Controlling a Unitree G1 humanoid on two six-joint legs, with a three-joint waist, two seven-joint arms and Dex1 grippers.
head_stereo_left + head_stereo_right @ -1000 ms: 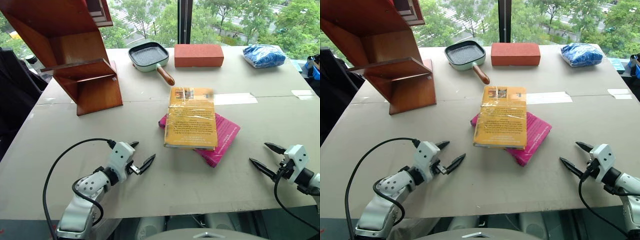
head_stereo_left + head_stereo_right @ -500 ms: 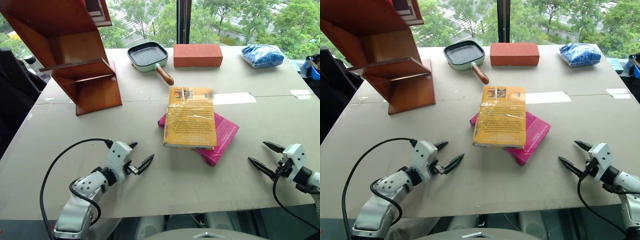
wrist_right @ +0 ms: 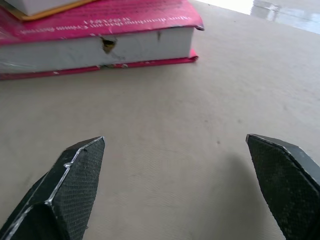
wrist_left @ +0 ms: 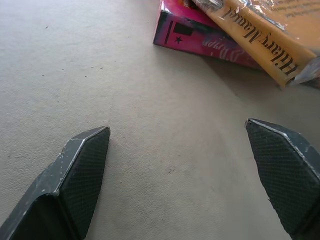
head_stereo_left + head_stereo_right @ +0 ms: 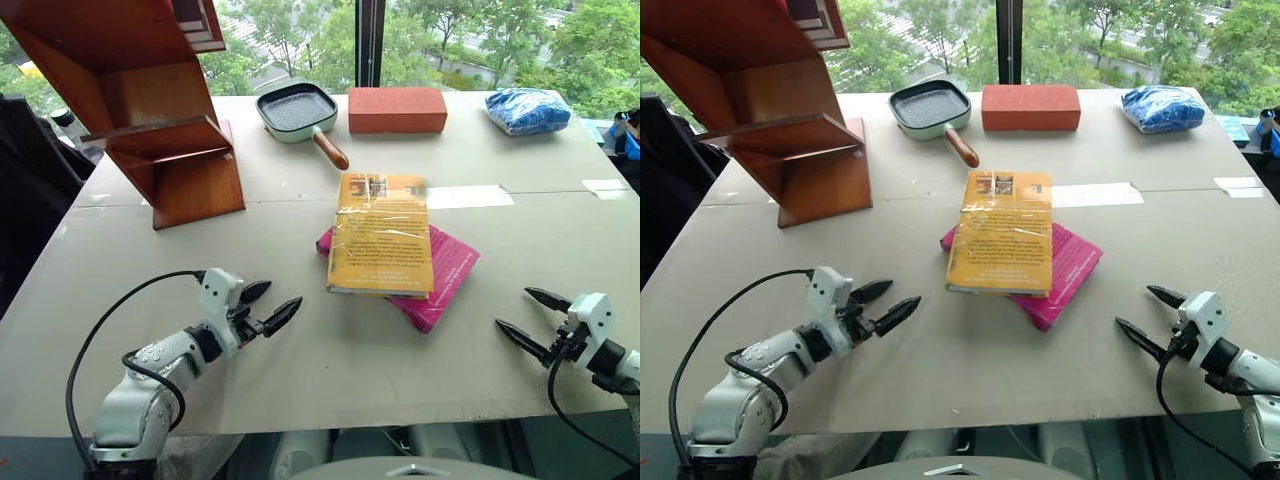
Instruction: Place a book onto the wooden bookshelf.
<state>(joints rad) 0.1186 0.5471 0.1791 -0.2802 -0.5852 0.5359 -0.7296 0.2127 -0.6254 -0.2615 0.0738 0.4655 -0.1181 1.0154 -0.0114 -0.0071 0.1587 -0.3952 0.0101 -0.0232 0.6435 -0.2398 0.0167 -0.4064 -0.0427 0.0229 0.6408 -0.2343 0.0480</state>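
The book (image 5: 380, 235), yellow-orange in glossy wrap, lies flat at the table's middle on top of a magenta-pink book (image 5: 452, 275). The wooden bookshelf (image 5: 150, 110) stands at the far left of the table. My left gripper (image 5: 284, 293) hovers low over the table to the left of the stack, open and pointing at it; its wrist view shows both fingers spread and the book's spine (image 4: 270, 42) ahead. My right gripper (image 5: 512, 307) is open too, right of the stack, facing the pink book's page edge (image 3: 100, 47).
Along the far edge sit a green frying pan (image 5: 297, 110) with a wooden handle, a red brick-like block (image 5: 397, 110) and a blue bag (image 5: 527, 110). A strip of white tape (image 5: 470, 197) lies behind the books. The table's front edge (image 5: 350, 425) runs close under both grippers.
My left wrist has rolled and the gripper has risen slightly, staying open. The right gripper and the books have kept their places.
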